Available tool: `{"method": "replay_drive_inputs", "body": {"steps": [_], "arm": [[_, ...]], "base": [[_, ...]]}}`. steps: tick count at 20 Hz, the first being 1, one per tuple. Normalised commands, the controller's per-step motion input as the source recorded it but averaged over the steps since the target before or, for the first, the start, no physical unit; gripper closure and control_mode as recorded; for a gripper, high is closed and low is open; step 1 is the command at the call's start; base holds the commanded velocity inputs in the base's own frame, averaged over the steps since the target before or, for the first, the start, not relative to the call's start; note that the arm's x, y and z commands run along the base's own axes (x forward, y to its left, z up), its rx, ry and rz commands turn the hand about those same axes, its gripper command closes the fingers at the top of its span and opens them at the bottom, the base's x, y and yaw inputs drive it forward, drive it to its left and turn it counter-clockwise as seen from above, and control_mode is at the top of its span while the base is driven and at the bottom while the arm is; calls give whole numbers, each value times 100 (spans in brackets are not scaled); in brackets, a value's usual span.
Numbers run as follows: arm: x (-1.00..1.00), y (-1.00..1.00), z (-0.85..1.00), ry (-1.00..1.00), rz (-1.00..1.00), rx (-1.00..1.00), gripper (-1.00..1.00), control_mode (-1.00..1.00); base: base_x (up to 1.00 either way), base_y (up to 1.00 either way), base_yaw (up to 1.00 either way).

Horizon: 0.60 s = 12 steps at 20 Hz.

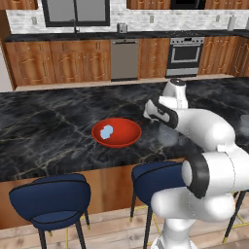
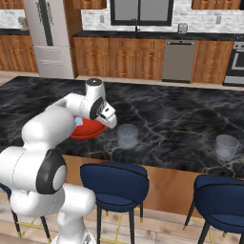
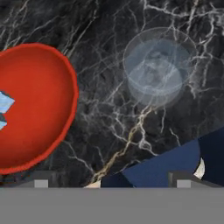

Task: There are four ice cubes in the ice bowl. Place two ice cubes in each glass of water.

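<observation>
The red ice bowl (image 1: 127,131) sits on the dark marble island, with pale-blue ice cubes (image 1: 106,131) lying left of its centre. In the hand view the ice bowl (image 3: 39,96) is at the left and the ice cubes (image 3: 4,105) are cut off by the frame's edge. A glass of water (image 3: 155,72) stands right of the bowl; a pale blurred patch shows inside it. My gripper (image 3: 113,181) hovers above the counter between bowl and glass, open, with nothing between its fingers. From the right base view, the near glass (image 2: 127,136) and a second glass (image 2: 226,147) are both visible.
Blue stools (image 1: 51,199) (image 2: 114,183) stand along the island's near edge, below my hand. My arm covers part of the ice bowl (image 2: 88,129) in the right base view. Cabinets, an oven and a dishwasher line the far wall.
</observation>
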Motion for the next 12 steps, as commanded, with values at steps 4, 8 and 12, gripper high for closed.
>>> {"method": "replay_drive_inputs", "body": {"steps": [4, 8, 12], "arm": [[24, 100, 0, 11, 18, 3, -100, -100], [22, 76, -2, 1, 43, 6, -100, -100], [0, 1, -7, 1, 31, 0, -100, -100]], "base": [[0, 0, 0], [0, 0, 0], [0, 0, 0]]}}
